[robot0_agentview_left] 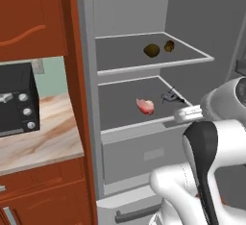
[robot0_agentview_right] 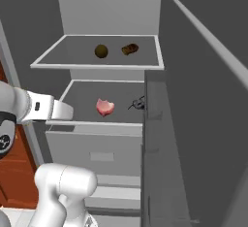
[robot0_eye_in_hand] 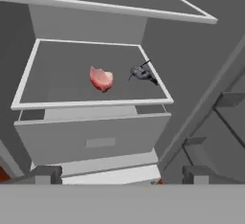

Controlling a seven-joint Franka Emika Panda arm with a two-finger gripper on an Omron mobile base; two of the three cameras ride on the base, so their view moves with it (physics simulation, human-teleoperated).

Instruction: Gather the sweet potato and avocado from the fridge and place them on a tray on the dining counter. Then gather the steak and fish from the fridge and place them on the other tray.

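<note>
From my left camera I see the fridge (robot0_agentview_left: pixel 125 142) standing open. On its top shelf (robot0_agentview_left: pixel 192 51) sit two small lumps. The olive-brown round one is the avocado (robot0_agentview_left: pixel 152 50), I think. The darker brown one just to its right is the sweet potato (robot0_agentview_left: pixel 169 45). They are near each other but not touching. On the lower shelf lies the pink steak (robot0_agentview_left: pixel 145 106), and to its right a small grey thing with thin dark bits, most likely the fish (robot0_agentview_left: pixel 169 95). My white arm (robot0_agentview_left: pixel 206 142) comes up in front of the fridge. A black toaster oven (robot0_agentview_left: pixel 17 105) sits on the wall counter (robot0_agentview_left: pixel 43 142) to the left.

From my right camera the same four foods show. The avocado and the sweet potato are on top, and the steak and the fish are below. The fridge door (robot0_agentview_right: pixel 203 124) stands open along the right side.

From my hand camera my two finger tips (robot0_eye_in_hand: pixel 46 174) stand as wide apart as they go, with nothing between them. My gripper (robot0_eye_in_hand: pixel 119 176) is low, level with the lower shelf, well below the top shelf.

I think the sweet potato or the avocado comes first, so I need to go up and reach in over the top shelf. To do it well, I should keep my fingers wide, come straight at one lump, and put a finger on each side. I must not bump the other lump, because round things roll. I should also watch the shelf edge on my way in.
</note>
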